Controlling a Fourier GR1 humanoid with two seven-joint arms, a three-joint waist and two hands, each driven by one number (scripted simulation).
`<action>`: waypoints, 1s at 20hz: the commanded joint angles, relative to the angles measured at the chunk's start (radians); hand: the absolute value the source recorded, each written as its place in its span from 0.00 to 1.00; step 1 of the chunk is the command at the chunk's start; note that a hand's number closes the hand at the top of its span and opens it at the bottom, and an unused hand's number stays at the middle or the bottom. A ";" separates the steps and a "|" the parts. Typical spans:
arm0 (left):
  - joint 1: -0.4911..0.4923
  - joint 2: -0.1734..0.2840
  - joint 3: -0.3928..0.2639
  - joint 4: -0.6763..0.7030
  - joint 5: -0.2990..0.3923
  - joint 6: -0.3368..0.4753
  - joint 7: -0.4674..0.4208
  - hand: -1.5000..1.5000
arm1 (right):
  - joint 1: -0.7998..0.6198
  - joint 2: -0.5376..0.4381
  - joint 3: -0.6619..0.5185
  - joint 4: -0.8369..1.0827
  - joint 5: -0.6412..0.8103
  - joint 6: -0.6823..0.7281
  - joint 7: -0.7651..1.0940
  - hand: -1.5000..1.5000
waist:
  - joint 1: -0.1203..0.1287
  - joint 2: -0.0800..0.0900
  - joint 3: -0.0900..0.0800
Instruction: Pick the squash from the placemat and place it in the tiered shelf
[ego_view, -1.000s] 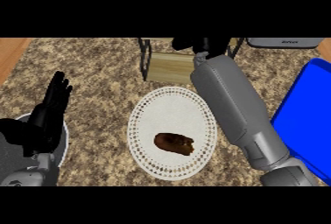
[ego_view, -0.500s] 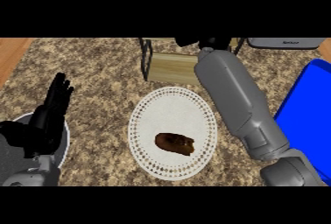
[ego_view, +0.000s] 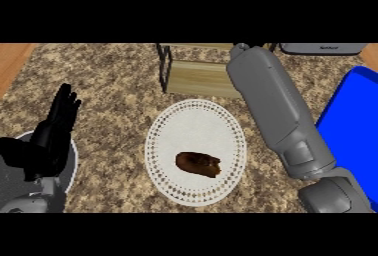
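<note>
The squash (ego_view: 198, 164) lies on its side on the white placemat (ego_view: 193, 122), in the lower half of the mat, untouched by either hand. The tiered shelf (ego_view: 198, 75) stands just beyond the mat's far edge, so the pick is not yet done. The right forearm (ego_view: 277, 112) extends past the mat toward the shelf; the right hand is out of view beyond the frame's upper edge, so the state of its fingers cannot be told. Risk 1: a retracting right forearm may sweep across the mat and roll the squash off it. Risk 2: the rounded squash may slip sideways under an off-centre grasp. Risk 3: the hand may strike the shelf's dark frame. The left hand (ego_view: 46, 137) rests at the left edge, fingers straight and upward, above a grey plate (ego_view: 68, 165) on the worktop (ego_view: 111, 90).
</note>
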 joint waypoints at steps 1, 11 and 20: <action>0.021 -0.032 -0.030 -0.024 -0.032 0.025 -0.019 0.50 | 0.009 -0.028 -0.015 -0.071 -0.016 -0.025 0.003 0.00 | -0.011 -0.004 0.000; 0.020 0.023 0.058 -0.004 0.018 -0.005 -0.006 0.50 | 0.274 -0.127 0.022 -0.536 0.064 0.108 0.336 0.00 | -0.064 -0.022 -0.001; -0.007 0.036 0.078 -0.012 0.026 -0.004 0.045 0.50 | 0.647 -0.249 0.021 -1.172 -0.089 0.396 0.439 0.00 | -0.063 -0.017 0.000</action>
